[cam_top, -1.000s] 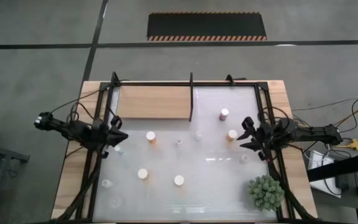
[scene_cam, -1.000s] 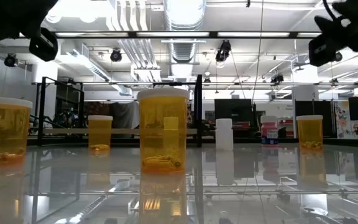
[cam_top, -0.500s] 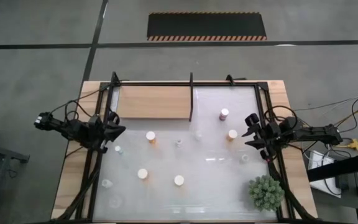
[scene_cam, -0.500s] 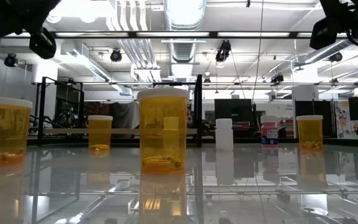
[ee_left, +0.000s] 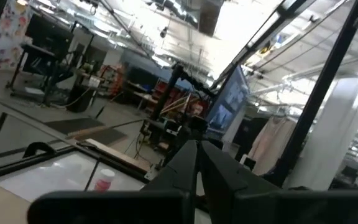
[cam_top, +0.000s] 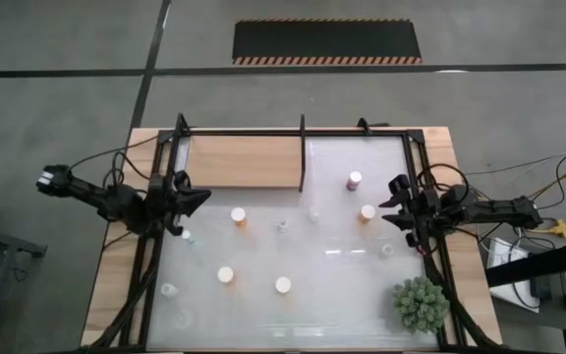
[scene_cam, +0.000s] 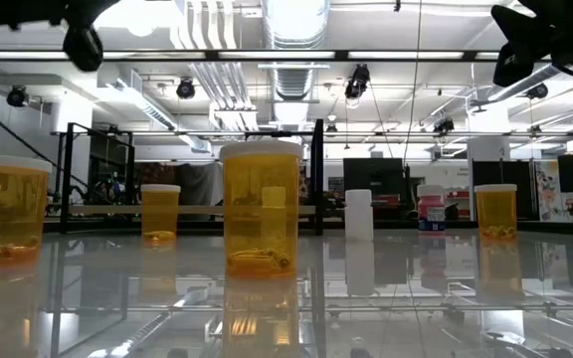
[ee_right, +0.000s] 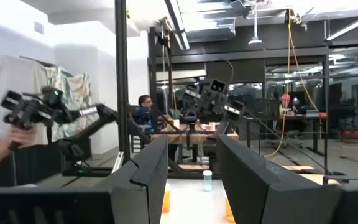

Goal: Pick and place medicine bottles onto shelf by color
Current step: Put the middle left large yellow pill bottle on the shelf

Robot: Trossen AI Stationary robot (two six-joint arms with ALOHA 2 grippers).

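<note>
From above, several clear medicine bottles (cam_top: 283, 226) are faint specks against the glossy worktop (cam_top: 342, 261) — their caps and contents are too small to tell. In the low view the orange bottle (scene_cam: 4, 211) at the side is cut by the frame's edge, and both arms show only as dark shapes clipped at the top. The left wrist view is blurred — one pink bottle (ee_left: 104, 180) is barely legible.

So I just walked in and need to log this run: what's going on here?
Nothing is being handled yet. The left gripper is shut and empty at the table's left edge; the right gripper is open at the right edge, beside an orange bottle. The medicine bottles stand scattered on the white tabletop, and the shelf holds none.
</note>
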